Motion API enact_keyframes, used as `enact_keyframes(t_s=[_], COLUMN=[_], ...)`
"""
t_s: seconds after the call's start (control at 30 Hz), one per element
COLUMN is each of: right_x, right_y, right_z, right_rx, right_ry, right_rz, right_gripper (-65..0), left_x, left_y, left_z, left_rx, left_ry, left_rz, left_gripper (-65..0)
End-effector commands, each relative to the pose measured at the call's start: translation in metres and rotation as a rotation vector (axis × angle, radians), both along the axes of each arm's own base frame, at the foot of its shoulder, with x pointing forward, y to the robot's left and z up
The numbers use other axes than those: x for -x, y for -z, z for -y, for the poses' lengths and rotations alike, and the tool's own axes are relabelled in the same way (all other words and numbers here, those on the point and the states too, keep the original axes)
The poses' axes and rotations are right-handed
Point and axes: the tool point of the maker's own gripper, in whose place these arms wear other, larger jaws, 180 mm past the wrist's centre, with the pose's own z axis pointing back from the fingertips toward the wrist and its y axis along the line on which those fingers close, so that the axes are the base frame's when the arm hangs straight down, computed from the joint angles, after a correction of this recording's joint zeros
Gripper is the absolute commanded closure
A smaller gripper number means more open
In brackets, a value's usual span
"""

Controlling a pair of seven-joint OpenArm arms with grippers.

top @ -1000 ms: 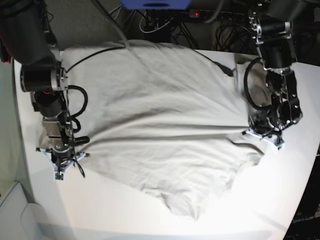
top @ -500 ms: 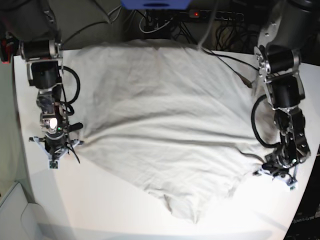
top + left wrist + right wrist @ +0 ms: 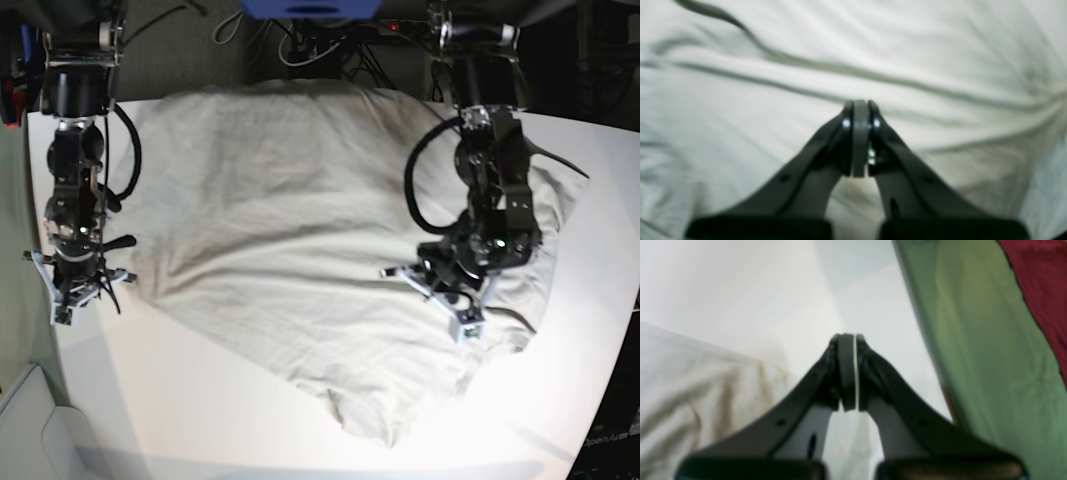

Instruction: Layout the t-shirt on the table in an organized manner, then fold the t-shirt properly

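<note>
Base view: the t-shirt (image 3: 300, 250) lies rumpled across the table (image 3: 200, 420). Left wrist: the left gripper (image 3: 858, 110) is closed, empty, above cloth. Right wrist: the right gripper (image 3: 846, 340), closed, is probably off the shirt's 9 o'clock edge. Reopen, pinch hems, pull outward evenly.

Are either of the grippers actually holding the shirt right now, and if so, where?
Neither. The left gripper is shut with nothing between its pads, above the t-shirt. The right gripper is shut and empty over bare table beside the shirt's edge.
</note>
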Motion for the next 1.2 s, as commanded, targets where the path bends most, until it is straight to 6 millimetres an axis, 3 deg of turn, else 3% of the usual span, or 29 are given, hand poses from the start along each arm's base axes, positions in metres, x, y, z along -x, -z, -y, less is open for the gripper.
enact_keyframes(t_s=[0.0,0.13,0.2,0.3,0.47,0.67,0.9,1.03,1.17], right_x=[-0.012,-0.002,0.000,0.003,0.004,0.004,0.001,0.011,0.017], right_y=[-0.030,-0.037,-0.043,-0.049,-0.057,-0.061,-0.054,-0.036,-0.022], right_z=[0.001,-0.002,-0.002,-0.001,-0.002,-0.005,-0.025,-0.036,-0.046], right_rx=[0.027,-0.002,-0.013,-0.018,-0.016,-0.019,-0.066,-0.098,-0.128], right_ry=[-0.032,-0.063,-0.055,-0.043,-0.043,-0.045,-0.058,-0.061,-0.061], right_rz=[0.075,0.051,0.049,0.047,0.053,0.060,0.065,0.032,0.005], right_gripper=[0.0,0.0,0.0,0.0,0.0,0.0,0.0,0.0,0.0], left_x=[0.000,0.026,0.037,0.063,0.090,0.092,0.036,0.014,-0.011], left_y=[-0.004,0.026,0.039,0.063,0.081,0.091,0.095,0.089,0.073], left_z=[0.015,0.058,0.068,0.066,0.030,-0.019,-0.101,-0.146,-0.173], left_rx=[0.012,0.018,0.006,-0.012,-0.092,-0.197,-0.336,-0.388,-0.423], left_ry=[0.024,0.135,0.178,0.207,0.208,0.181,0.076,0.010,-0.032], left_rz=[0.018,-0.074,-0.126,-0.241,-0.315,-0.346,-0.309,-0.301,-0.235], left_gripper=[-0.2,-0.2,-0.2,-0.2,-0.2,-0.2,-0.2,-0.2,-0.2])
